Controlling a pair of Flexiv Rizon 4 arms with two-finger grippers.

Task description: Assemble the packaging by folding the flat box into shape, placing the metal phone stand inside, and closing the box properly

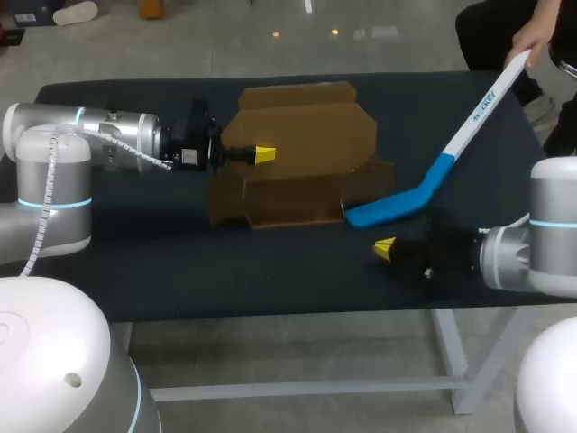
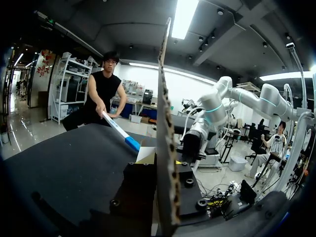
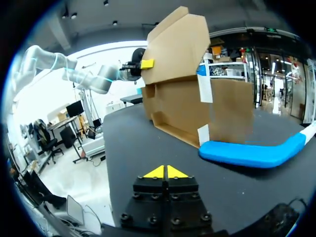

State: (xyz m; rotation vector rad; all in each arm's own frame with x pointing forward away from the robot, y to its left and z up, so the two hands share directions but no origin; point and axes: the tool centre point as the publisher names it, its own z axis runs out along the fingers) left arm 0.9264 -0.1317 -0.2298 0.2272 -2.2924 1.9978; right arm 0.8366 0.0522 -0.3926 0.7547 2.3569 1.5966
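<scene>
Stick (image 1: 424, 188) blade lies beside box (image 1: 306, 126); left jaws pinch its flap, right jaws pressed together.

Left arm (image 1: 108, 135): enters over the table's (image 1: 135, 280) left edge and lies stretched out level towards the middle, silver links with a coiled white cable along them, black wrist leading. Left gripper (image 1: 262, 155): turned sideways, yellow tips pointing inward, fingers pressed on both faces of an upright panel of the box (image 1: 306, 135). Right arm (image 1: 527, 248): comes in over the right edge near the front corner, forearm low and level. Right gripper (image 1: 386, 248): just above the table, yellow tips pressed together with nothing between them, pointing towards the middle.
</scene>
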